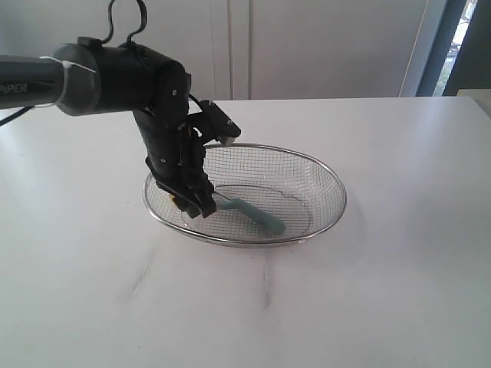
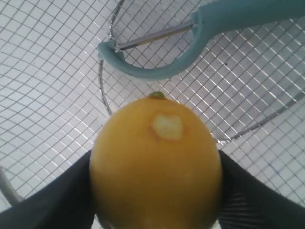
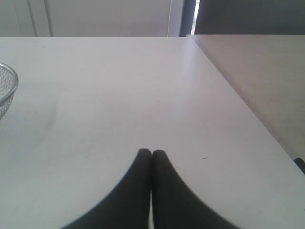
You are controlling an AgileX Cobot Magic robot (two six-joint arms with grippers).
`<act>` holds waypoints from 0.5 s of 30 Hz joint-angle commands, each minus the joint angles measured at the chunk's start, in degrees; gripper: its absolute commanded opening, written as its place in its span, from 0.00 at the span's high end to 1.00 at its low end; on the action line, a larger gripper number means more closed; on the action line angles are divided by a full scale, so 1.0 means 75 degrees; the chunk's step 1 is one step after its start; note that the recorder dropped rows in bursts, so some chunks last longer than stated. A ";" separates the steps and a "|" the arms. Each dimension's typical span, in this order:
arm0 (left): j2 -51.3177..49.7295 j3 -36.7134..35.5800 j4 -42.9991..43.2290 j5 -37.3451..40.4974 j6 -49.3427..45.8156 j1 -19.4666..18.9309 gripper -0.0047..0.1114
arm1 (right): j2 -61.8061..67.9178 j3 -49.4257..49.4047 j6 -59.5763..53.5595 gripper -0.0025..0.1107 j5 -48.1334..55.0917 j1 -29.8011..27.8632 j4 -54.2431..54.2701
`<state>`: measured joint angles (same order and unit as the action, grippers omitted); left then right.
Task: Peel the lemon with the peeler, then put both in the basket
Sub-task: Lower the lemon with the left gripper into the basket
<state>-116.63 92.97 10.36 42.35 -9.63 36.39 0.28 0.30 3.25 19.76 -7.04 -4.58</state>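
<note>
The yellow lemon, with a small pale peeled patch near its nub, sits between the two dark fingers of my left gripper, which is shut on it. In the exterior view that gripper reaches down into the left end of the silver wire-mesh basket, and only a sliver of the lemon shows. The teal-handled peeler lies on the basket's mesh floor, just beyond the lemon; its curved head and blade are close ahead. My right gripper is shut and holds nothing, over bare white table.
The basket's rim just shows at one edge of the right wrist view. A second table surface adjoins the white table there. White cabinet doors stand behind the table.
</note>
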 commanded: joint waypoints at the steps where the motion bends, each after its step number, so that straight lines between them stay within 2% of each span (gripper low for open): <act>1: -0.0201 0.0050 0.0082 -0.0370 0.0088 0.0034 0.96 | -0.0038 -0.0040 -0.0050 0.98 -0.0017 -0.0065 -0.0014; 15: -0.0373 0.0050 0.0068 -0.0805 0.0091 0.0034 0.96 | -0.0038 -0.0040 -0.0050 0.98 -0.0017 -0.0065 -0.0014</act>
<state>-119.92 92.97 10.86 36.37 -9.54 36.39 0.28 0.30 3.25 19.76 -7.04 -4.58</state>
